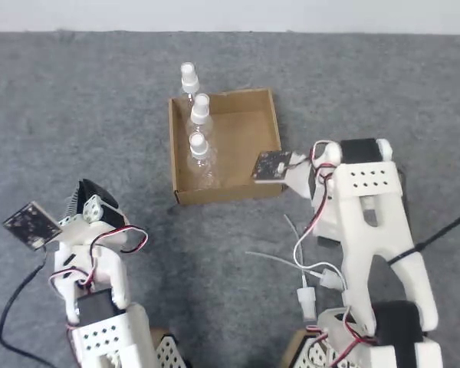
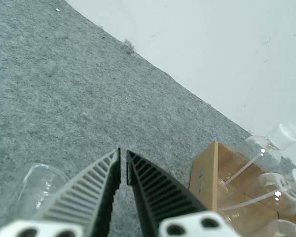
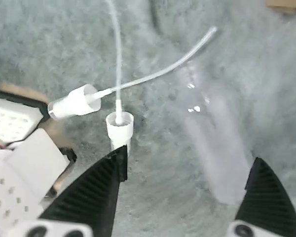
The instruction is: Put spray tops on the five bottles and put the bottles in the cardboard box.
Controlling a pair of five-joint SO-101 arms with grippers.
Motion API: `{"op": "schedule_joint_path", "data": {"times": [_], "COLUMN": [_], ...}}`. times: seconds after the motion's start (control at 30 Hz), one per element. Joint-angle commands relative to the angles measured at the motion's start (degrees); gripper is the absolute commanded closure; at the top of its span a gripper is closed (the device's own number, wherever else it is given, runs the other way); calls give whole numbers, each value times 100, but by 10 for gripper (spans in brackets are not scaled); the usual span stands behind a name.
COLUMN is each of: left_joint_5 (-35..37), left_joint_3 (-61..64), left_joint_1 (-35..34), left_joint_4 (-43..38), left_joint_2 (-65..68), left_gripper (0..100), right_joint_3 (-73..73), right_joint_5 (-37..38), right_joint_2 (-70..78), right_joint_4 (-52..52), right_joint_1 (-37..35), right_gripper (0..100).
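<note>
- Right gripper hung over the grey felt with its jaws spread wide and nothing held.
- Between those jaws a clear bottle lay on its side on the felt; whether it touched either jaw could not be told.
- Just beside that bottle lay two loose tops, a spray top by the jaw and the other spray top, with their thin tubes crossing.
- Left gripper, at the near left of the table, had its jaws all but together with nothing between them.
- A second clear bottle sat just beside one of its jaws.
- Farther off, between the arms, stood the cardboard box.
- Along the box's left wall three bottles wore spray tops: the far capped bottle, the middle capped bottle and the near capped bottle.
</note>
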Motion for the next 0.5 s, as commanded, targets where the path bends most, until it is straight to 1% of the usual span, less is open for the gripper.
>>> {"op": "schedule_joint_path", "data": {"times": [0.0, 0.1, 0.47], "left_joint_5": [-53, -53, -53], "left_joint_3": [-75, -75, -75], "left_joint_1": [-35, -35, -35], "left_joint_4": [-105, -105, -105], "left_joint_2": [-62, -62, -62], "left_gripper": [988, 988, 988], "right_joint_3": [220, 598, 1521], "right_joint_5": [475, 677, 686], "right_joint_2": [-303, -303, -295], "right_joint_4": [-558, -1059, -2492], "right_joint_1": [-4, -22, 31], "right_gripper": [668, 669, 670]}}
